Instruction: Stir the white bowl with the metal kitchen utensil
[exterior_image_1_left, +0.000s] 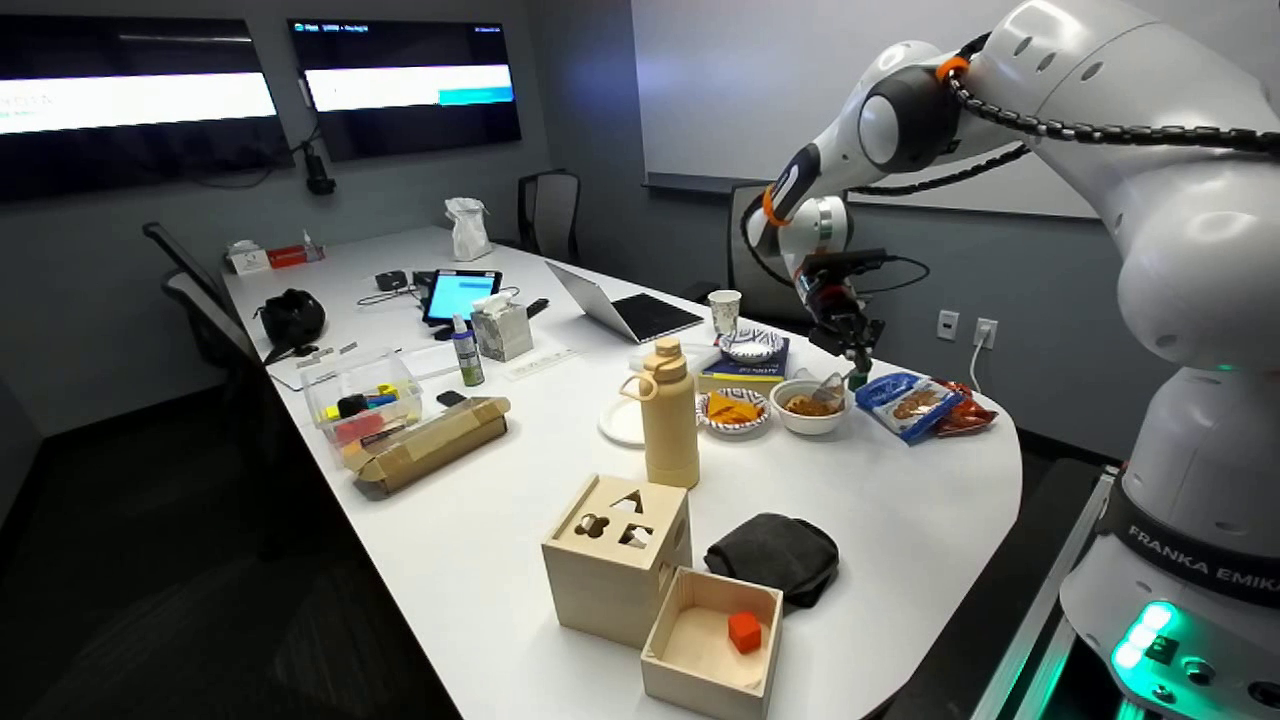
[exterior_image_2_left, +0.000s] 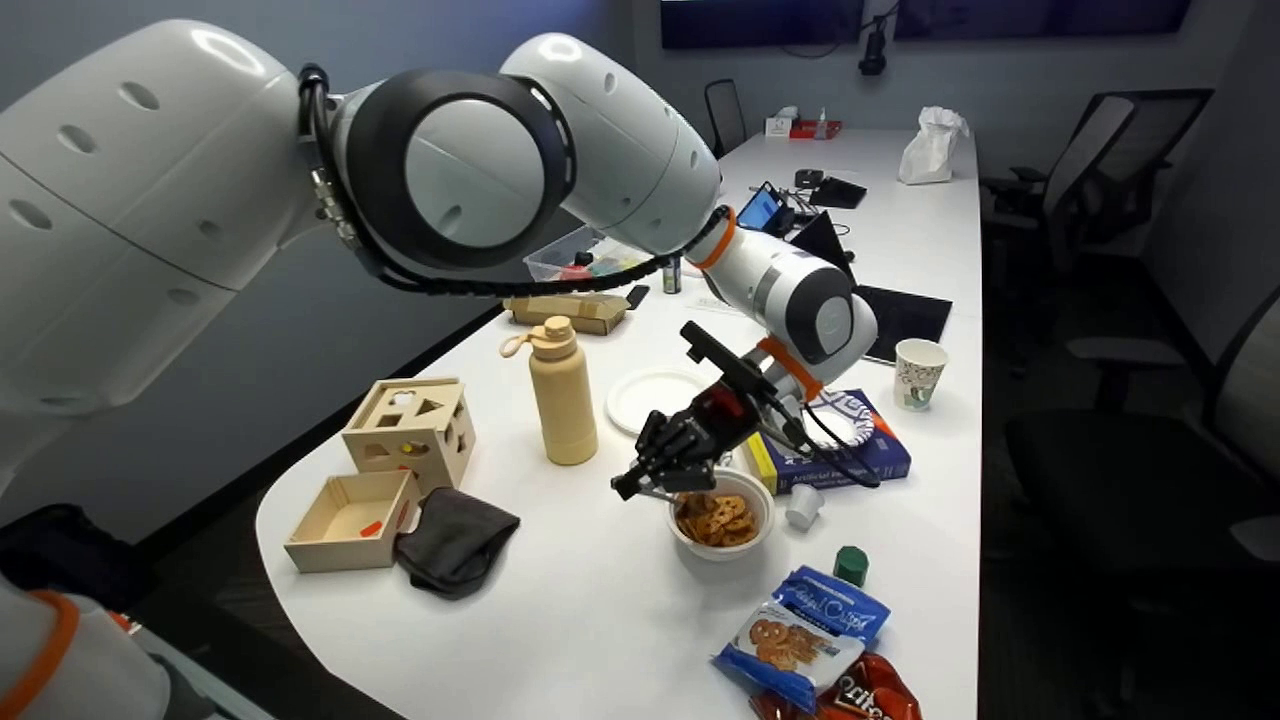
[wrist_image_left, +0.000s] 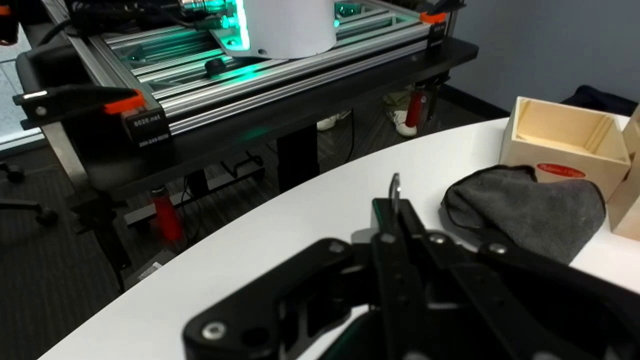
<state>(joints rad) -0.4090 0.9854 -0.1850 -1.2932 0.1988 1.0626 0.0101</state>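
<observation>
The white bowl (exterior_image_1_left: 808, 424) stands on the table with brown crisps in it; it also shows in an exterior view (exterior_image_2_left: 766, 518). My gripper (exterior_image_1_left: 858, 362) is shut on the metal utensil (exterior_image_1_left: 829, 388), beside and above the bowl. The utensil's head is in the bowl among the crisps. In an exterior view my gripper (exterior_image_2_left: 626, 484) is at the bowl's rim side, with a short piece of the metal utensil (exterior_image_2_left: 660, 494) showing. In the wrist view the utensil's thin end (wrist_image_left: 395, 187) sticks out between the closed fingertips (wrist_image_left: 392, 207). The bowl is out of the wrist view.
A patterned bowl with orange chips (exterior_image_1_left: 735, 427) stands close beside the white bowl. Books (exterior_image_2_left: 870, 455) carry another patterned bowl. Snack bags (exterior_image_2_left: 800, 640), a green cap (exterior_image_2_left: 851, 565) and a small cup (exterior_image_2_left: 804, 506) lie near. A tall bottle (exterior_image_1_left: 670, 430), grey cloth (wrist_image_left: 525, 215) and wooden boxes (exterior_image_1_left: 610, 590) stand farther off.
</observation>
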